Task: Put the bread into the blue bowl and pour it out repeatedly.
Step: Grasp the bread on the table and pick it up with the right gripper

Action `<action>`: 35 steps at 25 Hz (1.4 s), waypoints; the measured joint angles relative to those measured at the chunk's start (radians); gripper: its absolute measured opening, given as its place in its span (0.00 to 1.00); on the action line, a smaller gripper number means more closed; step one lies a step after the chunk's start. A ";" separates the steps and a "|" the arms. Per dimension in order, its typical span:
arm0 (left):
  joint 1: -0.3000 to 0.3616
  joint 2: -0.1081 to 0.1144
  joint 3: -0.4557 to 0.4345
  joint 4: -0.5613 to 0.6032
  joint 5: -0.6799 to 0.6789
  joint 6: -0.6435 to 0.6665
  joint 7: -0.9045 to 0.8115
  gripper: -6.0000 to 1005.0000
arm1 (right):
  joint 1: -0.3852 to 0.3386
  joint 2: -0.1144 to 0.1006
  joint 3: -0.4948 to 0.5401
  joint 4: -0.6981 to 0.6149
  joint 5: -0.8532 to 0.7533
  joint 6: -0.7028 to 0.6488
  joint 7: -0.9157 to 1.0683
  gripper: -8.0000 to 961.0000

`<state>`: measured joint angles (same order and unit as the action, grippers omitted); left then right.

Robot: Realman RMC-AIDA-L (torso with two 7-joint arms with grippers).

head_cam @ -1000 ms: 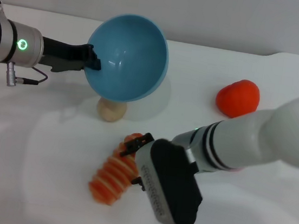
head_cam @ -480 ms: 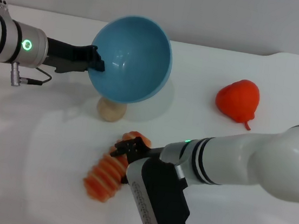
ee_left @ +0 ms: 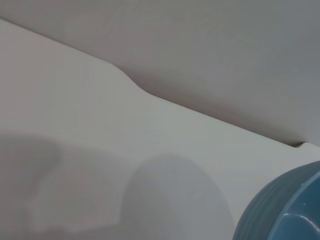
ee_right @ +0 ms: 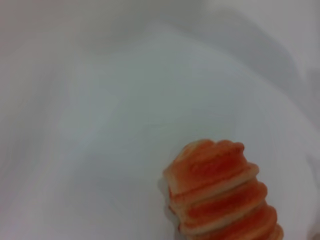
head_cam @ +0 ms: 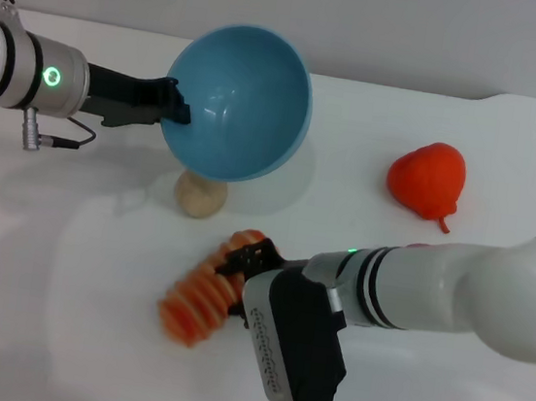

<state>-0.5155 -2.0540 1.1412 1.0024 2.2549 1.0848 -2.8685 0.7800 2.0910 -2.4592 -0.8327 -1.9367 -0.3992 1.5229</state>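
The blue bowl hangs tilted above the table at the back, its opening facing the front. My left gripper is shut on its left rim. A slice of the bowl's outside shows in the left wrist view. The bread, orange-brown with cream stripes, lies slantwise at the front centre. My right gripper is at the bread's far end, closing around it. The right wrist view shows the bread's free end over the white table.
A small beige ball sits on the table just under the bowl. A red toy fruit lies at the back right. The white table runs to a wall at the back.
The bread's near end has shifted up and right with my right gripper. The bowl has drifted slightly to the right in my left gripper.
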 joint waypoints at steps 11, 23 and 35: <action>-0.010 -0.002 0.005 -0.022 -0.001 -0.004 0.000 0.03 | -0.011 0.000 0.040 0.003 0.113 0.011 0.004 0.45; -0.016 0.002 0.003 -0.033 -0.001 -0.006 0.001 0.03 | -0.144 -0.018 0.344 -0.042 0.224 -0.233 0.001 0.37; -0.036 0.046 -0.003 -0.046 0.018 0.047 -0.006 0.03 | -0.314 -0.017 0.657 -0.036 0.381 -0.642 -0.164 0.26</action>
<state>-0.5517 -2.0082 1.1382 0.9569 2.2730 1.1321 -2.8741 0.4661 2.0744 -1.8020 -0.8688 -1.5560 -1.0409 1.3591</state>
